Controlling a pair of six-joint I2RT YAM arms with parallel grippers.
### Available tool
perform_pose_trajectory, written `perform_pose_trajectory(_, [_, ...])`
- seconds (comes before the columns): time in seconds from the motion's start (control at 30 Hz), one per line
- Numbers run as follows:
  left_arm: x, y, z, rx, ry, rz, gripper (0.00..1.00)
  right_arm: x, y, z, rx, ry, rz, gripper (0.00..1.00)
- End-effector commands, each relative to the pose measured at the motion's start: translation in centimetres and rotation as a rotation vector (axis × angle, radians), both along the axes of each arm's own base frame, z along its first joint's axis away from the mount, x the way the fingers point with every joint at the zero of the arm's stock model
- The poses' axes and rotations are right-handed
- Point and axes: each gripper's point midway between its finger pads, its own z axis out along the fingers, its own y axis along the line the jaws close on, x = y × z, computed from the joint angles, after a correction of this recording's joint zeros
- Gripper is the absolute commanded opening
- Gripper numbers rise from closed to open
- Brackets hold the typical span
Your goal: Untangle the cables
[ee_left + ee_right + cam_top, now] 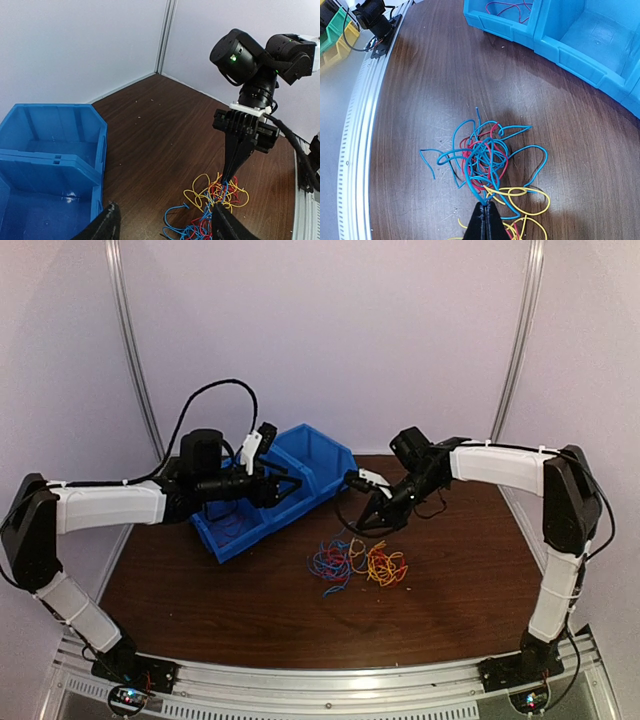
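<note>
Cables (355, 562) in a tangle on the worktop (450, 610) just beside the blue bin (300, 455), directly under the right tool (485, 216) clamped on blue strands; left tool (292, 485), jaws apart, farther off over that bin.

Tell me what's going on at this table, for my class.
The right gripper is pinched shut on blue strands at the edge of a tangle of wires, red, blue and yellow, lying on the table. The left gripper hangs open near the blue bin, holding nothing. Some red wire lies in the bin.
</note>
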Motion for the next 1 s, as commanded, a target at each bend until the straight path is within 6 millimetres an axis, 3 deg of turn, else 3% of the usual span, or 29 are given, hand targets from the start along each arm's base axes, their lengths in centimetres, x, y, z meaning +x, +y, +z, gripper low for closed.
perform_pose_trajectory(0.0, [-1.8,-2.2,0.0,-0.025,-0.044,-0.115,0.63,-0.8,-0.4,5.2,0.080,-0.065,-0.025,0.00])
perform_pose_trajectory(0.2, [-6.8,-6.1,1.7,-0.154,-0.151,-0.199,0.62,-2.2,-0.3,10.8,0.192,-0.120,-0.004,0.00])
perform_pose_trajectory(0.37, [-7.3,-9.2,1.9,-0.252,-0.212,-0.172,0.64,-3.4,-0.4,13.6,0.234,-0.127,0.028,0.00])
perform_pose_trajectory(0.47, [-6.3,-11.9,0.7,-0.302,-0.218,-0.180,0.62,-3.8,-0.6,15.7,0.254,-0.161,0.042,0.00])
perform_pose_trajectory(0.6, [-5.1,-15.0,-1.7,-0.342,-0.168,-0.215,0.33,-4.5,-0.8,19.2,0.308,-0.205,0.055,0.00])
perform_pose_trajectory(0.73, [-5.0,-16.4,-4.7,-0.341,-0.118,-0.227,0.08,-5.3,-1.0,22.7,0.379,-0.261,0.061,0.00])
perform_pose_trajectory(0.97, [-5.5,-16.4,-9.9,-0.286,-0.019,-0.213,0.06,-6.1,-2.0,28.8,0.471,-0.372,0.056,0.00])
